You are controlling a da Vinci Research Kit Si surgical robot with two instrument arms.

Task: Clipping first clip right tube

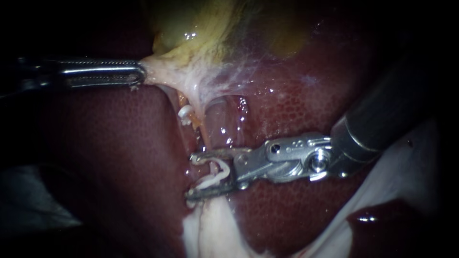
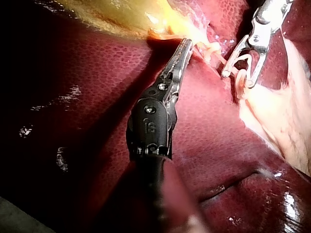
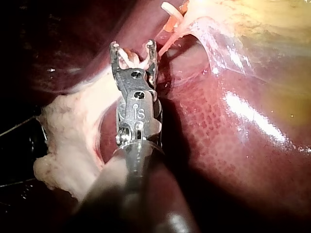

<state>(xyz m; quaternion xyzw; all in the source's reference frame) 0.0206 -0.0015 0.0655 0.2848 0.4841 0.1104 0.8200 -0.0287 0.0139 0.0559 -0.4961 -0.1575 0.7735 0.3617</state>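
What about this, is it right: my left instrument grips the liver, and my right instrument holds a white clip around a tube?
Not quite: the endoscope view shows the left instrument gripping the gallbladder, not the liver. The right instrument does hold a white clip around a tube.

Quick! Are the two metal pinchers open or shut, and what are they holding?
Left instrument: jaws shut on the pale yellowish gallbladder tissue.
Right instrument: jaws wide apart but gripping a white curved clip between them.
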